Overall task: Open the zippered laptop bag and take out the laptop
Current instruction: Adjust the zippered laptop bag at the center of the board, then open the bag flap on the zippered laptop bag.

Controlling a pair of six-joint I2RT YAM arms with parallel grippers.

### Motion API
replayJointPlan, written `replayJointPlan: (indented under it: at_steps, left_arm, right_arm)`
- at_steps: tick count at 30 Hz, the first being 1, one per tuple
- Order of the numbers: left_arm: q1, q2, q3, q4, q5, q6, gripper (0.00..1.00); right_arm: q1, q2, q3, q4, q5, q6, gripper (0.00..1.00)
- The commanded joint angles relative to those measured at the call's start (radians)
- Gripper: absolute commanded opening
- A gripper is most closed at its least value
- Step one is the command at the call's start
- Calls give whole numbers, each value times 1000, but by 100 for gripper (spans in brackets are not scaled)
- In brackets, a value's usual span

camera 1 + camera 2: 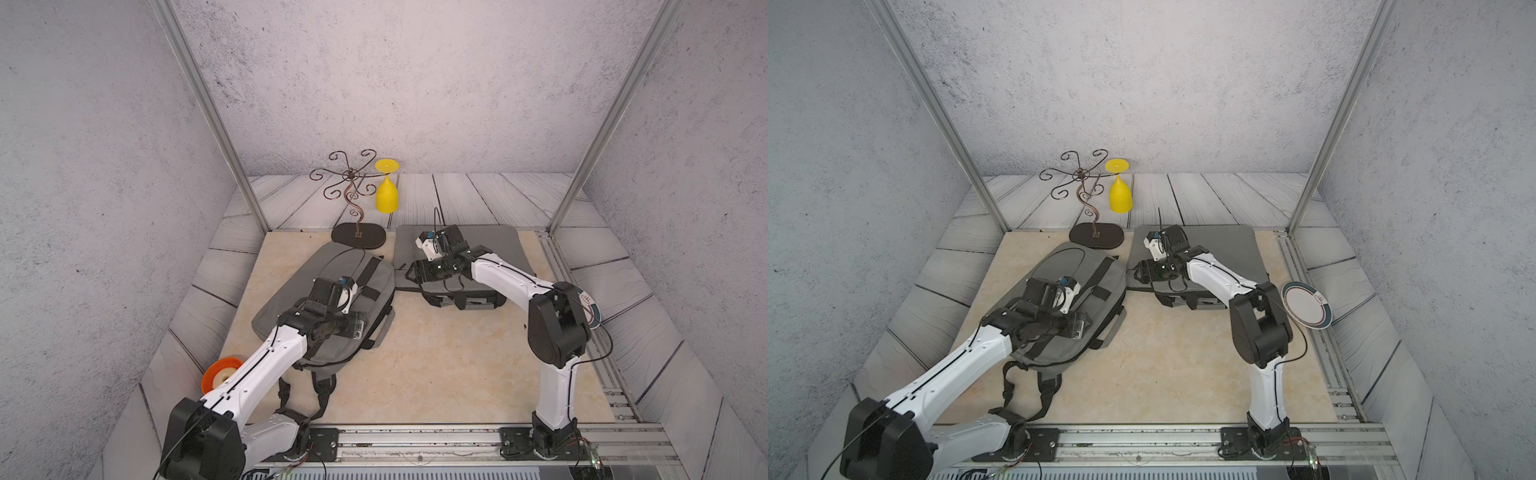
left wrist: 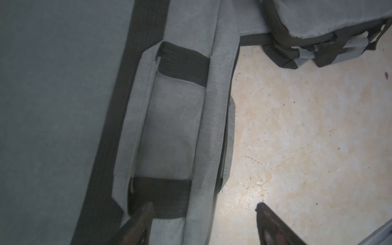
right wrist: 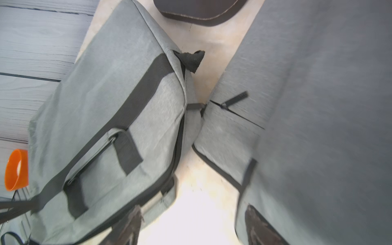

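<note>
Looking over the table (image 1: 436, 353), I see no laptop out anywhere, so the main job is all ahead of me. Two grey bags lie side by side: a backpack-style bag (image 1: 286, 291) with shoulder straps on the left, and a flat grey laptop bag (image 1: 494, 245) at the far right, its carry handles on the near edge. I judge the flat one to be my target, though I cannot be sure which of them holds the laptop. In the right wrist view its zipper pull (image 3: 235, 99) lies on the fabric with only a thin dark slit of zip beside it. That looks like barely a start, and no main opening shows parted. My right gripper (image 3: 193, 210) is spread wide and grips nothing, poised over the gap between the bags. My left gripper (image 2: 203, 209) is likewise spread and empty, above the backpack-style bag's zippered edge. Unzipping and extraction both remain.
</note>
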Motion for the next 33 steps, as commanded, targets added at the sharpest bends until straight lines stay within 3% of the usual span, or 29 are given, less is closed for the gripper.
replayJointPlan:
  at_steps: [1, 10, 17, 22, 29, 33]
  left_arm:
    - [-49, 62, 38, 52, -106, 94, 77]
    - [-142, 307, 141, 67, -277, 146, 75]
    - [-155, 497, 311, -116, -469, 99, 47]
    - [-156, 526, 322, -124, -404, 78, 39]
    - [-166, 480, 311, -90, -254, 48, 48]
    - [-175, 538, 326, -124, -318, 65, 48]
  right_arm:
    - [-14, -152, -111, 16, 3, 5, 78]
    - [-41, -391, -375, 41, -4, 53, 82]
    - [-57, -487, -480, 38, -1, 75, 83]
    - [-59, -505, -505, 48, -6, 82, 83]
    - [-60, -489, -506, 59, -22, 81, 83]
    - [-60, -485, -505, 68, -28, 87, 83]
